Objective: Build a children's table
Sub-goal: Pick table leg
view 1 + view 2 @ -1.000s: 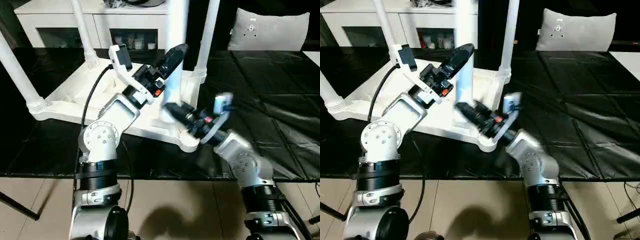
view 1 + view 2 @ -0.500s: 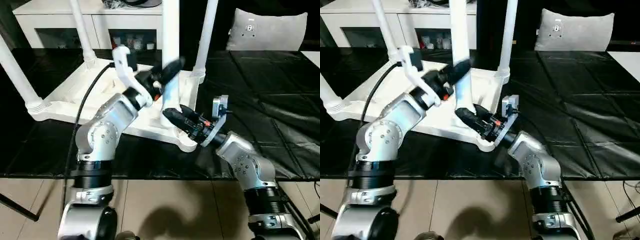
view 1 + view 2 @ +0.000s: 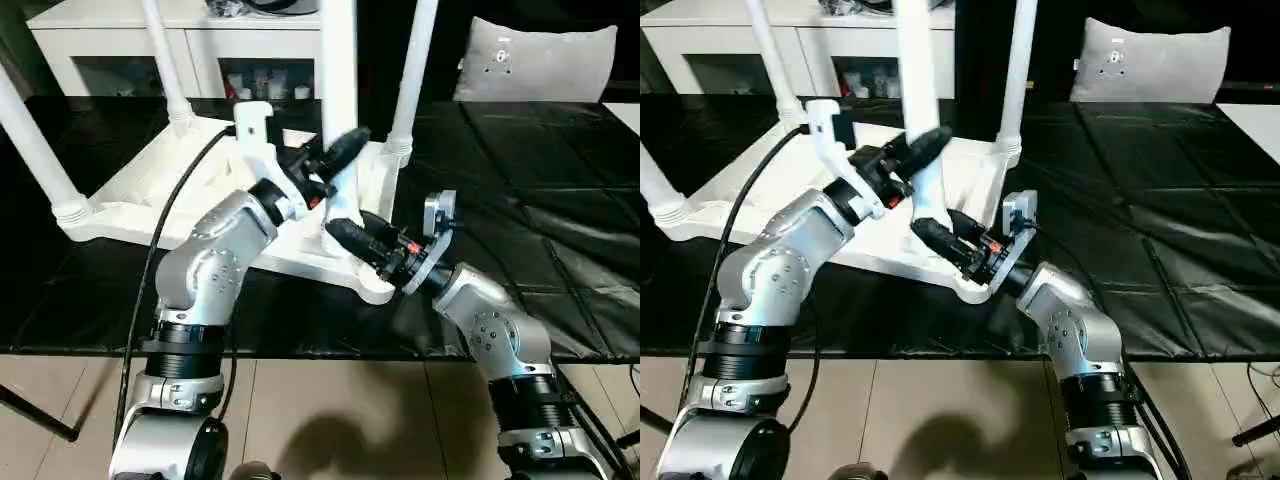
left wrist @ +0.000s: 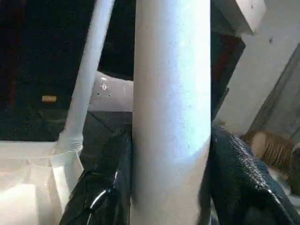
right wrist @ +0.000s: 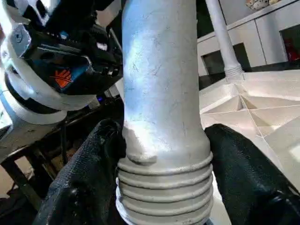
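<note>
Upturned children's table on black-covered table, left pincer closed around the near leg, right pincer clasping its threaded base.

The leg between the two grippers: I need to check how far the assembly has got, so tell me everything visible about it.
The leg is a round white plastic post, standing upright at the near corner of the upturned tabletop. Its lower end carries ribbed thread rings, seen bare in the right wrist view, so it looks not fully seated. The left gripper clasps it higher up; the right gripper clasps it just above the rings, a black finger on either side.
</note>
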